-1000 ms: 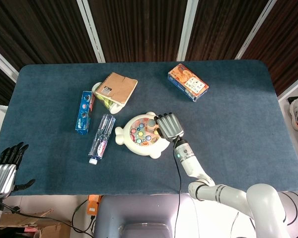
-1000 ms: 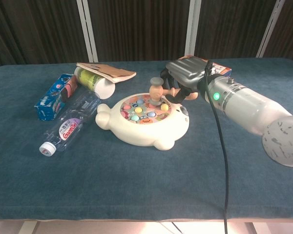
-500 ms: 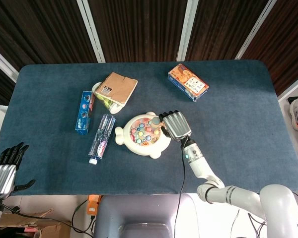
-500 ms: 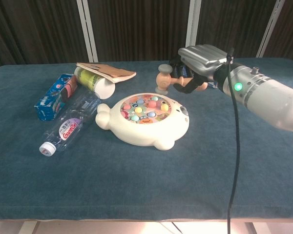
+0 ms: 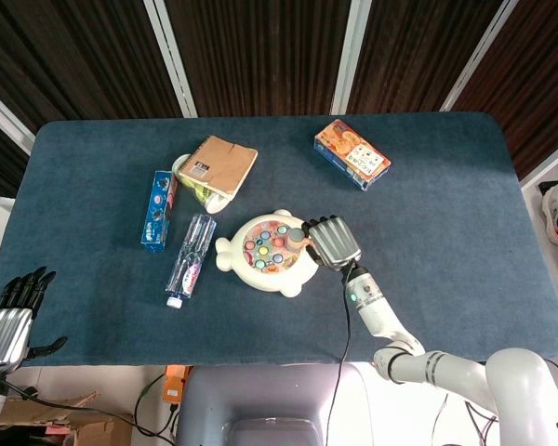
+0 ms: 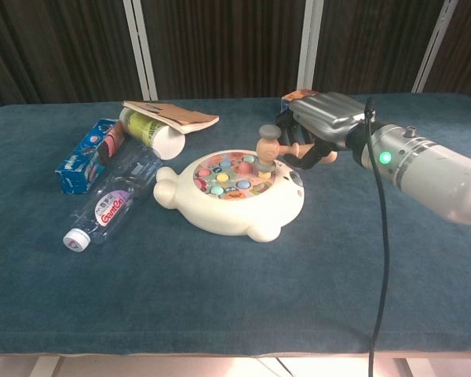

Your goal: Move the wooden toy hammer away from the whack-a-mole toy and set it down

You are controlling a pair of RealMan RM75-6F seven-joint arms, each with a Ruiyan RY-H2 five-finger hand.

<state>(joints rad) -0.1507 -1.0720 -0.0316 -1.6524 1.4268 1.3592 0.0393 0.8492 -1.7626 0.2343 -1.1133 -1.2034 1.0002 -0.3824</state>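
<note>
Fingers of my right hand [image 6: 323,126] are curled around the handle of the wooden toy hammer [image 6: 276,145], and in the chest view I can see the hammer's head hanging over the right rim of the whack-a-mole toy [image 6: 234,188]; whether it touches the pegs I cannot tell. From the head view the back of that hand [image 5: 332,242] covers nearly all of the handle, so only the hammer's round head [image 5: 298,238] peeks out at the toy's [image 5: 263,253] right edge. My right forearm is cut off by the frame in the chest view. Behind the hand, the orange snack box [image 5: 352,153] lies well apart near the far edge of the blue table [image 5: 446,204]; in the chest view it is almost wholly hidden by my hand. Left of the toy lies a clear plastic bottle [image 6: 110,203] on its side, with a blue carton [image 6: 85,155] just beside it. Behind them a brown notebook [image 6: 171,115] rests tilted on a cup [image 6: 151,132] lying on its side, most of which the notebook hides from above. My left hand [image 5: 9,316] is over the table's near left corner, fingers spread and holding nothing, seen only in the head view.
</note>
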